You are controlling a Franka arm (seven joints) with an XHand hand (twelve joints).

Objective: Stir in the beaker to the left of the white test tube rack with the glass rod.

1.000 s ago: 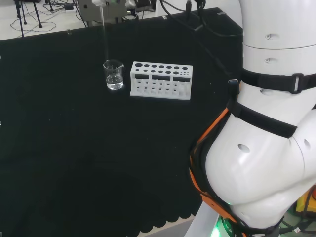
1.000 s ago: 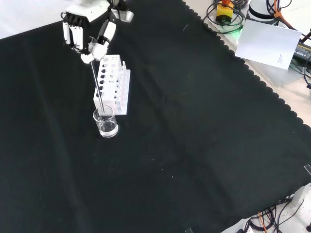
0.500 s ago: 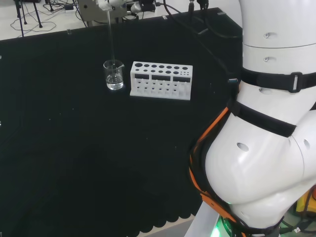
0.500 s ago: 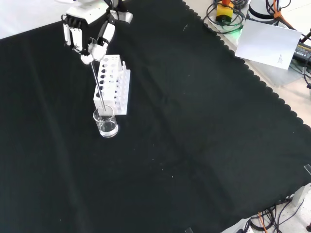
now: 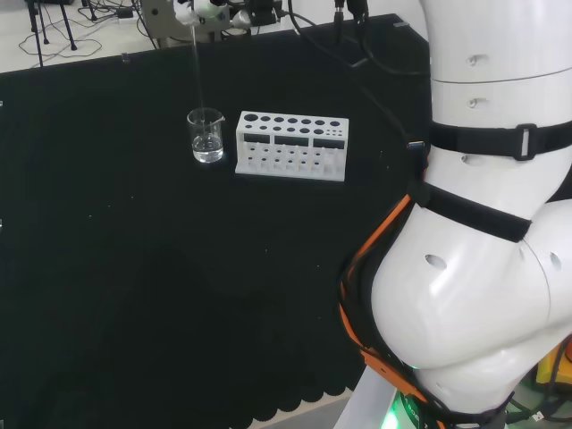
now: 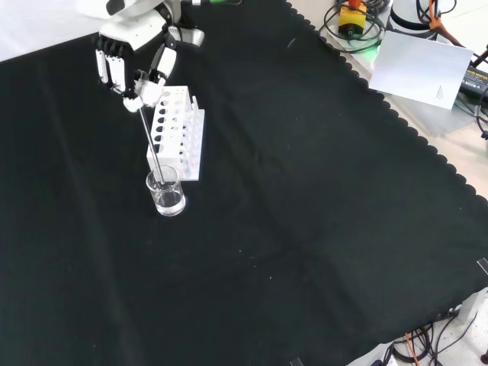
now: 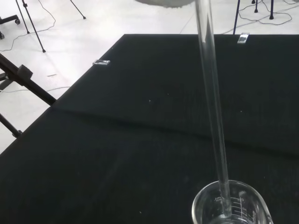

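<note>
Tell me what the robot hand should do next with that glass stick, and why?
Probably swirl the glass rod in a small circle. The hand pinches its top end, and the wrist view shows its lower end already inside the beaker, which seems to hold clear liquid. The white rack stands right beside it, so small circles look safest.

Desk (image 6: 320, 229) was draped in black cloth (image 6: 290, 152) with a scalloped edge. On it stood a clear beaker (image 6: 165, 192) and a white test tube rack (image 6: 178, 131), just beside each other, beaker nearer in front view.
</note>
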